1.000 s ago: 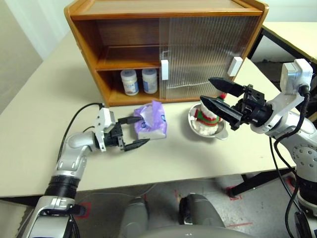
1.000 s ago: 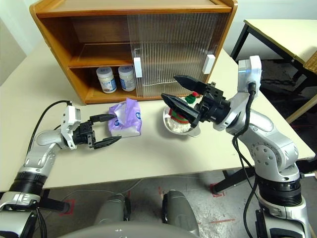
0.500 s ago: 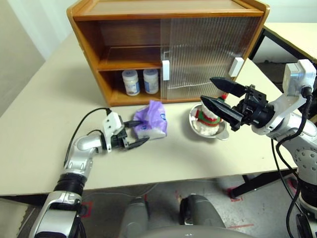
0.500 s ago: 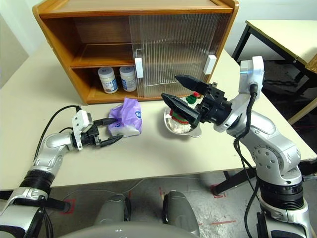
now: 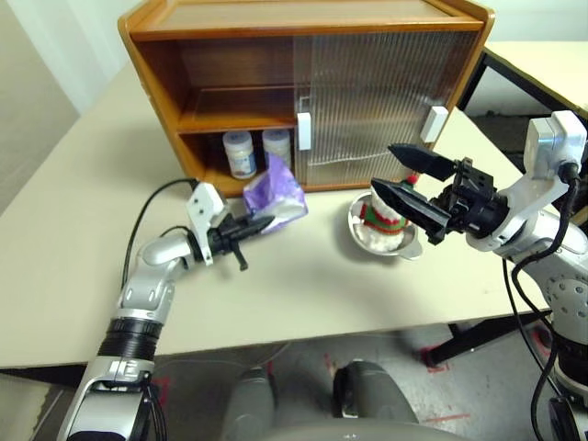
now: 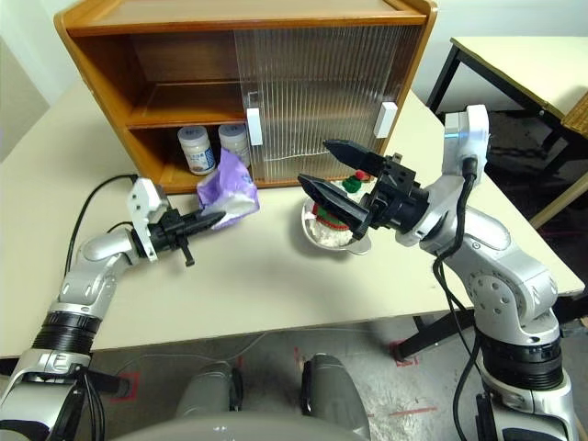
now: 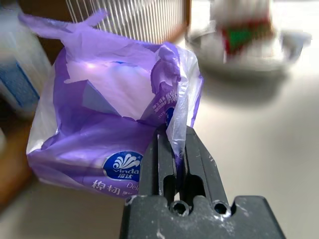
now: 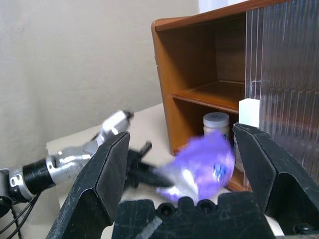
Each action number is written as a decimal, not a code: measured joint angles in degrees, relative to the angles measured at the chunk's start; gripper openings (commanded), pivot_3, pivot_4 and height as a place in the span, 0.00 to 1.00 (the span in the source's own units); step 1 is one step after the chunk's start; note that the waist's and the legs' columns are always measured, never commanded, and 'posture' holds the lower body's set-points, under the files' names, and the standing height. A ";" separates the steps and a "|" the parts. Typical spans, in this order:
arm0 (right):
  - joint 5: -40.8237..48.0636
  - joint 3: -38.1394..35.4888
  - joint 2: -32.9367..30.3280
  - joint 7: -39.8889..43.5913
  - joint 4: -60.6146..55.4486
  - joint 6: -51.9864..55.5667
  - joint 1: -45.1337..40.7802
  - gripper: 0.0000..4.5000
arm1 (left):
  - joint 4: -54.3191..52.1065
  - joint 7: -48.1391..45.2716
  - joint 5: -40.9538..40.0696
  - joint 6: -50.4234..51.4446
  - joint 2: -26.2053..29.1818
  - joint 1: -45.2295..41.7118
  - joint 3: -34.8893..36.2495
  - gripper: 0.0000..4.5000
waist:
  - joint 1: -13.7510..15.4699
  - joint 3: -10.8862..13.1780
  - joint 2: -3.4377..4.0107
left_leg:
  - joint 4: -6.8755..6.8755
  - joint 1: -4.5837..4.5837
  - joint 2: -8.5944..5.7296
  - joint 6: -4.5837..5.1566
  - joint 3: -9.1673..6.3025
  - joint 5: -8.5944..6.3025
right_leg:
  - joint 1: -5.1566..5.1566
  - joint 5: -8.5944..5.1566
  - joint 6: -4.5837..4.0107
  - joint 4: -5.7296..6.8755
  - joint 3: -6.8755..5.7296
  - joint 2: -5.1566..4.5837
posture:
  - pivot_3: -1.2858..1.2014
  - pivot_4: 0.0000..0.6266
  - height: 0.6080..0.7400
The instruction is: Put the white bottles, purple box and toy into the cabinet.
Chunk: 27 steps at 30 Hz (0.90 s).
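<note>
Two bottles (image 5: 257, 150) sat in the cabinet (image 5: 220, 110); left hand (image 5: 260, 223) pinched the purple box (image 5: 276, 197) by its wrapper for shelving, right hand (image 5: 404, 179) gaped above the toy (image 5: 384, 216).

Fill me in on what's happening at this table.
The robot is loading things into the cabinet. Its left gripper is shut on a corner of the purple box, holding it off the table in front of the open lower shelf. The two white bottles already stand on that shelf. The toy sits in a steel bowl on the table, and the right gripper hovers open above it, holding nothing.
</note>
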 measured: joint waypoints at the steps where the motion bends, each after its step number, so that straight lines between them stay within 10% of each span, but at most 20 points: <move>1: -0.12 0.08 0.12 0.07 0.30 -0.05 -0.04 1.00 | -3.03 0.79 -1.00 2.40 0.27 0.06 0.49 0.00 | -0.02 0.00 0.00 | -0.01 0.01 0.00 0.00 0.00 0.00 | 0.00 -0.01 0.00 -0.01 0.01 0.01 | 0.49 0.00 1.00; 27: -3.65 2.54 3.77 4.05 4.27 -2.75 -2.18 1.00 | -20.47 25.97 -13.16 33.04 -1.09 -14.89 9.42 0.00 | 0.59 0.07 -0.03 | 0.01 0.02 -0.09 0.03 -0.10 0.02 | 0.06 0.01 0.03 -0.02 0.11 0.10 | 0.50 0.00 1.00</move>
